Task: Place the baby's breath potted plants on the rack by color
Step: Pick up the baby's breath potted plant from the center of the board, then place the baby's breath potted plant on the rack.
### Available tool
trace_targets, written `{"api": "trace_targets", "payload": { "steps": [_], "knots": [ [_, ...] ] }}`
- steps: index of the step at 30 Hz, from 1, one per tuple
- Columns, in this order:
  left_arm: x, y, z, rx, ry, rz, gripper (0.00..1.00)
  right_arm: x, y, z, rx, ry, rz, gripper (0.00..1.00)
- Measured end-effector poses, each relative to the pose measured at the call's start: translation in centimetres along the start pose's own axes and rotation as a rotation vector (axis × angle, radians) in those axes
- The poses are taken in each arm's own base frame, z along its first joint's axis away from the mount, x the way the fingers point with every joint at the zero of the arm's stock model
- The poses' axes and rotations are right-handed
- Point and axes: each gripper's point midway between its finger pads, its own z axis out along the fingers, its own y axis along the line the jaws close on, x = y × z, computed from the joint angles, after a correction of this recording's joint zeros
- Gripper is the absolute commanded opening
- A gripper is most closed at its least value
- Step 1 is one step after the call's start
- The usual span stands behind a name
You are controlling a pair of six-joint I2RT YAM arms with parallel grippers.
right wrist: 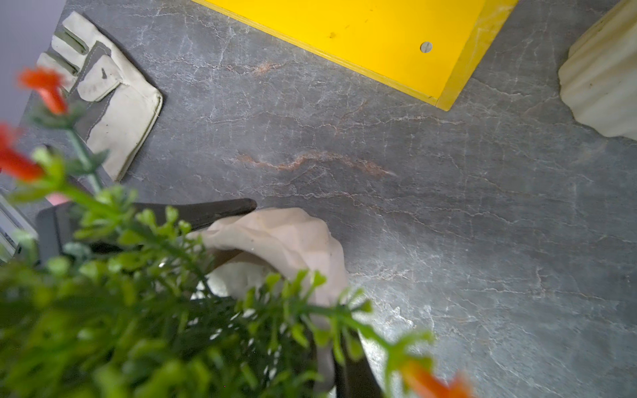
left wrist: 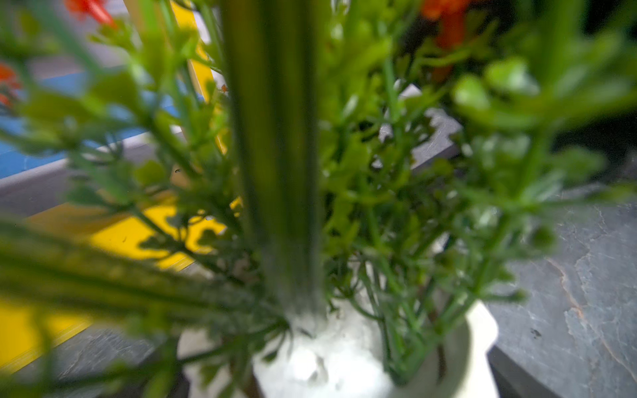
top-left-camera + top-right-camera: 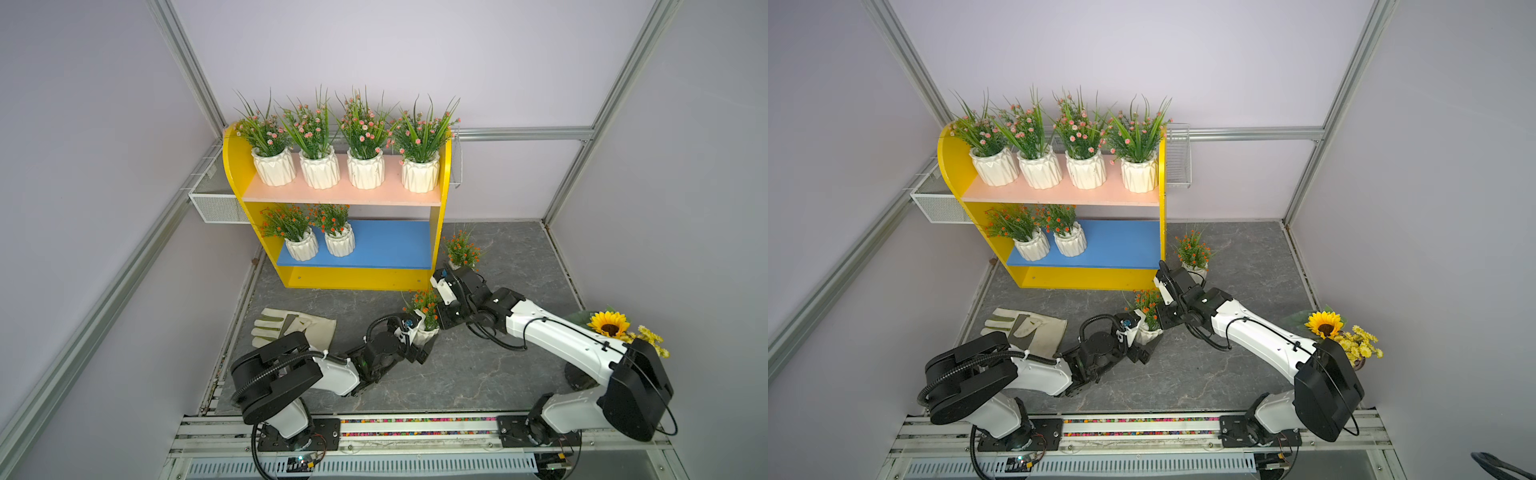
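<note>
The rack (image 3: 232, 166) (image 3: 951, 166) stands at the back. Several pink baby's breath potted plants (image 3: 365, 166) line its pale pink upper board. Two orange-red ones (image 3: 302, 245) (image 3: 340, 241) sit at the left of the blue lower board. A third orange-red plant (image 3: 460, 249) (image 1: 599, 69) stands on the table right of the rack. Another (image 3: 427, 334) (image 3: 1147, 305) (image 2: 344, 358) (image 1: 282, 234) leans tilted in front of the rack. My left gripper (image 3: 424, 340) is open, its black fingers (image 1: 213, 212) either side of that pot. My right gripper (image 3: 436, 318) is shut in its sprigs, tips hidden by foliage.
A pale work glove (image 3: 291, 328) (image 1: 113, 103) lies on the grey slate top behind the left arm. The sunflower bouquet (image 3: 611, 326) stands behind the right arm. White wire mesh baskets (image 3: 216, 205) (image 3: 456, 162) hang on the walls beside the rack.
</note>
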Motion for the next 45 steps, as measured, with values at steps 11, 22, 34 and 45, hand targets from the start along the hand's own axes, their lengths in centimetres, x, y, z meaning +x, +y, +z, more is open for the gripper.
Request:
{"api": "trace_targets", "payload": {
  "steps": [11, 22, 34, 45],
  "knots": [
    [0.1, 0.1, 0.0, -0.007, 0.002, 0.011, 0.55, -0.1, 0.1, 0.0, -0.003, -0.006, -0.004, 0.15],
    [0.5, 1.9, -0.1, -0.108, 0.017, -0.012, 0.42, -1.5, 1.6, -0.1, -0.071, -0.061, 0.009, 0.22],
    [1.1, 3.8, -0.6, -0.205, 0.081, 0.005, 0.42, -2.7, -2.0, -5.9, -0.042, -0.215, 0.086, 0.25],
    [-5.0, 10.2, 0.0, -0.331, 0.053, -0.093, 0.44, 0.8, -5.8, -8.1, 0.045, -0.235, 0.16, 0.27]
  ]
}}
